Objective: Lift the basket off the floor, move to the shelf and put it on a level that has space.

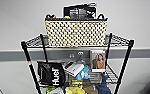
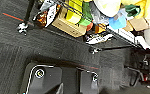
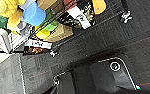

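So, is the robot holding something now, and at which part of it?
Nothing appears to be held. The woven basket sits on the top tier of the black wire rack, and both wrist views look down at the carpet floor.

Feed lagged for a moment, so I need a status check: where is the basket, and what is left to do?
Done, by the look of it: the basket sits upright on the top level of the shelf, well off the floor. In hand: nothing seen; both wrist views look down at carpet beside the rack's lower load. Left: nothing visible. The gripper fingers cannot be made out.
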### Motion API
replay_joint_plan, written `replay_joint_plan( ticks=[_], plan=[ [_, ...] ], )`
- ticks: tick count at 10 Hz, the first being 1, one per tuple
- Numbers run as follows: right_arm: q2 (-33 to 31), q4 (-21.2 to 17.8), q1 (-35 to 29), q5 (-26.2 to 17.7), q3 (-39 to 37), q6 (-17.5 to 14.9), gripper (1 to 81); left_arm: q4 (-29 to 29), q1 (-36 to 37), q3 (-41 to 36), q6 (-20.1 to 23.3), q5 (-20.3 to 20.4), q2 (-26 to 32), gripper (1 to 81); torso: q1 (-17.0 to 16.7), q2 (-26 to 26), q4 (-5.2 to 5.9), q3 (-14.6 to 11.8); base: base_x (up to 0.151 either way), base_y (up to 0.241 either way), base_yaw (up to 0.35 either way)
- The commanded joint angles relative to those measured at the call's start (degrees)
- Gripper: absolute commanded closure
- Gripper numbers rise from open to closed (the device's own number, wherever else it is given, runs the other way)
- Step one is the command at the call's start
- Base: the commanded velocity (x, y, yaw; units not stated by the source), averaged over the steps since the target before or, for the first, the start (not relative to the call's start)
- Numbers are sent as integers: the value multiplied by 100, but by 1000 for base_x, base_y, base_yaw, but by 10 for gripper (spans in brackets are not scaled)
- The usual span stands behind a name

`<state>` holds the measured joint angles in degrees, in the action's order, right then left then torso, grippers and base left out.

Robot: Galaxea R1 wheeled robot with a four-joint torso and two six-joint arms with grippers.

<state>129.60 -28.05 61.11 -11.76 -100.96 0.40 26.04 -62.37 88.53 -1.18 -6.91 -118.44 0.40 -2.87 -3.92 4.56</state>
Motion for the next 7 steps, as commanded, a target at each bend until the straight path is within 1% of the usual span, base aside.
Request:
replay_joint_plan(
  ticks=[1,2,4,5,6,7],
  plan=[
    [324,-78,90,51,-388,-374,10,-310,-52,613,118,50,-593,10,0,0,0,0,0,0,0],
    [456,-78,231,104,-564,-418,10,-389,-166,903,118,50,-892,10,-2,-2,0,0,0,0,0],
    [745,-78,547,315,-915,-576,10,-477,-368,1237,127,58,-1260,10,-5,-5,0,0,0,0,0],
    [913,-78,679,438,-1135,-594,10,-538,-439,1351,127,67,-1367,10,-6,-5,0,-2,0,0,0],
    [1095,-26,784,473,-1309,-679,10,-573,-536,1404,127,67,-1384,10,-6,-7,0,-2,0,0,0],
    [1246,63,880,473,-1433,-831,10,-661,-632,1465,136,67,-1445,10,-6,-7,0,-2,0,0,0]
  ],
)
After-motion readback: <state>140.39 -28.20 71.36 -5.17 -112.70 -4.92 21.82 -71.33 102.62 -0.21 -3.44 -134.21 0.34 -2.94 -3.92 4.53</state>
